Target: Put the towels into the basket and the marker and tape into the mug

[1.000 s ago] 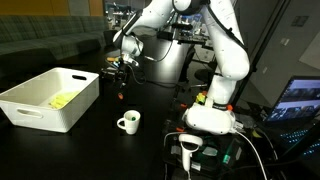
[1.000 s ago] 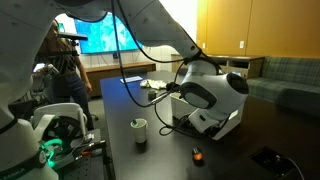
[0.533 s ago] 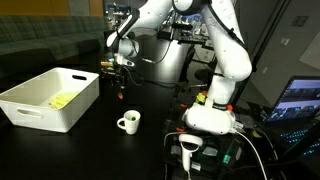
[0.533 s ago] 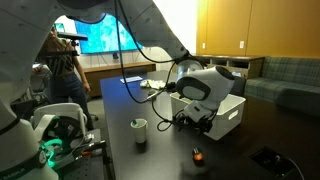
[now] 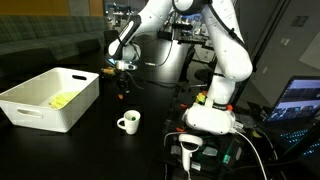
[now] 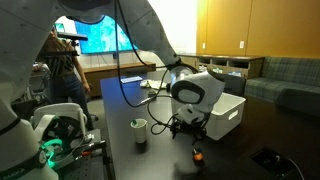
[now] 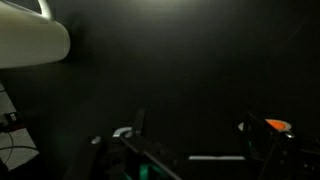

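Note:
The white basket (image 5: 45,100) stands on the dark table with a yellow towel (image 5: 62,100) lying inside it. The same basket (image 6: 228,115) shows behind the arm, and the white mug fills the top left of the wrist view. The white mug (image 5: 128,122) (image 6: 139,130) stands apart from the basket, upright. A small orange thing (image 6: 197,154) (image 7: 278,125) lies on the table; I cannot tell whether it is the marker or the tape. My gripper (image 5: 121,91) (image 6: 185,127) (image 7: 195,135) hangs low beside the basket, open and empty, with the orange thing just outside one finger.
The robot's white base (image 5: 212,115) stands beside the dark table, off to the side of the mug. A lit screen (image 5: 300,100) is at the right edge. Cables and a device with green light (image 6: 60,150) sit at the near table corner.
The arm has swung off the basket's side and come down toward the table near the orange thing. The jaws have stayed open.

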